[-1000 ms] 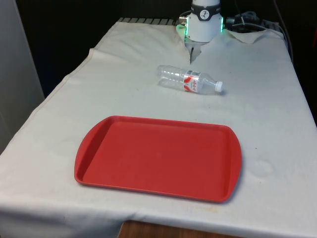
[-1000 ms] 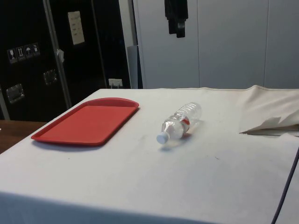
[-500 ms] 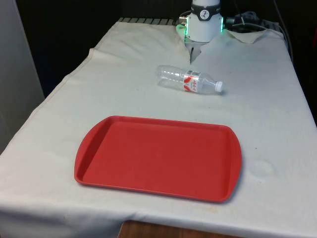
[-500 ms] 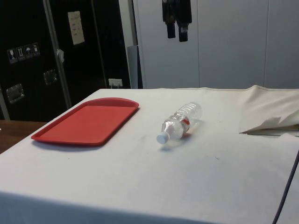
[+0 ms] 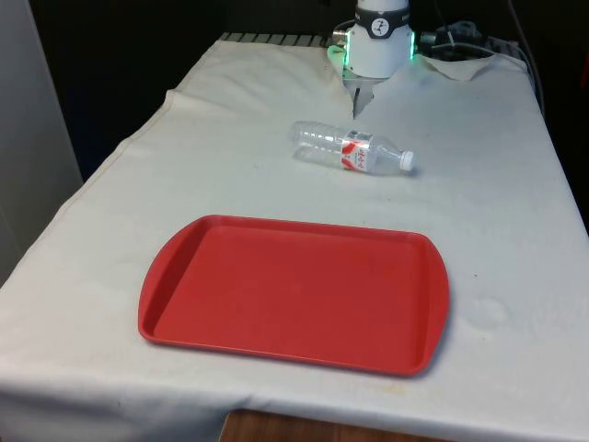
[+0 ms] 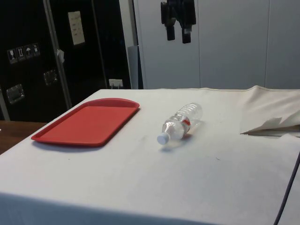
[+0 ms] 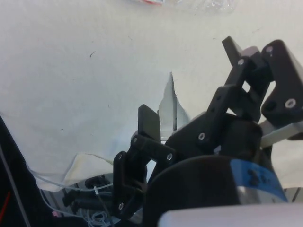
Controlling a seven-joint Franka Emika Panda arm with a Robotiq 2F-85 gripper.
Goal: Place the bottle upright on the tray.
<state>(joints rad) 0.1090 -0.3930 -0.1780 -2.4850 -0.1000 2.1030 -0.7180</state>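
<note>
A clear plastic bottle (image 5: 354,149) with a red label and white cap lies on its side on the white cloth, beyond the tray, cap towards the front view's right. In the side view the bottle (image 6: 182,123) rests to the right of the tray, cap pointing at the camera. The red tray (image 5: 294,290) is bare and sits near the table's near edge; the side view has the tray (image 6: 89,121) at the left. My gripper (image 6: 178,33) hangs high above the bottle, open, holding nothing. The wrist view has the gripper (image 7: 189,85) with its fingers apart over the cloth and part of the bottle (image 7: 199,4) at the edge.
The robot base (image 5: 379,37) stands at the table's far end. A fold of loose cloth (image 6: 272,124) rises beside it, with cables (image 5: 479,41) behind. A dark cable (image 6: 288,187) hangs off the table's right edge in the side view.
The gripper's fingers have stayed open, high above the table. The bottle and the tray have not moved.
</note>
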